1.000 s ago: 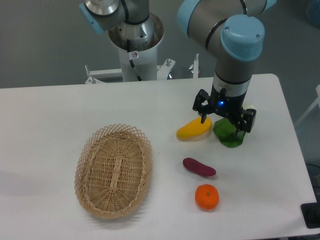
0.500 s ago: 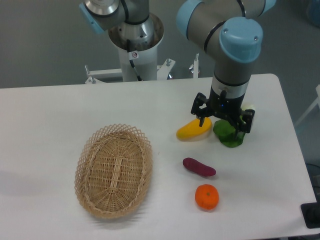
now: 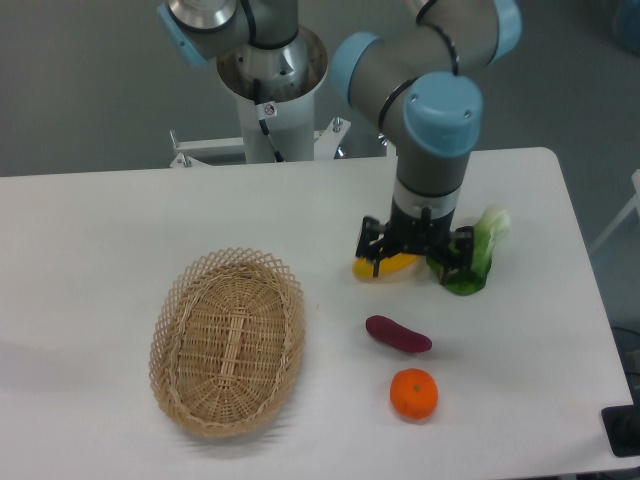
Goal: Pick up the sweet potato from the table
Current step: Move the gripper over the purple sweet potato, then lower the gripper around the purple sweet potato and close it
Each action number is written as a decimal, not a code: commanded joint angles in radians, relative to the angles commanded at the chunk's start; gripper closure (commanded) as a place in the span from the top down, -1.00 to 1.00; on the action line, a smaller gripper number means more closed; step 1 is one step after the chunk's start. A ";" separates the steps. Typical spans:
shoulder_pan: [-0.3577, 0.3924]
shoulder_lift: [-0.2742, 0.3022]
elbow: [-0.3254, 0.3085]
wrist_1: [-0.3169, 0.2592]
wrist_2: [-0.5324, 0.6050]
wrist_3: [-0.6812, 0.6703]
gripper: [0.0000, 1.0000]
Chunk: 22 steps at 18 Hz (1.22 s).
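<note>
The sweet potato point(image 3: 398, 334) is a small dark purple-magenta tuber lying on the white table point(image 3: 100, 240), right of centre and just above the round orange point(image 3: 414, 393). My gripper point(image 3: 418, 262) is open and empty. It hangs over the yellow oblong fruit point(image 3: 392, 265), up and slightly right of the sweet potato, apart from it. Its two dark fingers point(image 3: 374, 250) point down, one on each side of the fruit's right end.
A woven wicker basket point(image 3: 228, 340) sits left of the sweet potato. A green leafy vegetable point(image 3: 476, 262) lies right of the gripper. The arm's base column point(image 3: 272, 85) stands beyond the table's far edge. A dark object point(image 3: 622, 430) is at the lower right corner.
The gripper has moved left and slightly down, from over the green vegetable to over the yellow fruit. The leafy vegetable's pale end now shows. The sweet potato has not moved.
</note>
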 joint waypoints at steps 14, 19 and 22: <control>-0.002 -0.146 -0.077 0.258 0.071 -0.190 1.00; -0.012 -0.160 -0.075 0.258 0.075 -0.239 1.00; -0.023 -0.176 -0.060 0.262 0.075 -0.299 1.00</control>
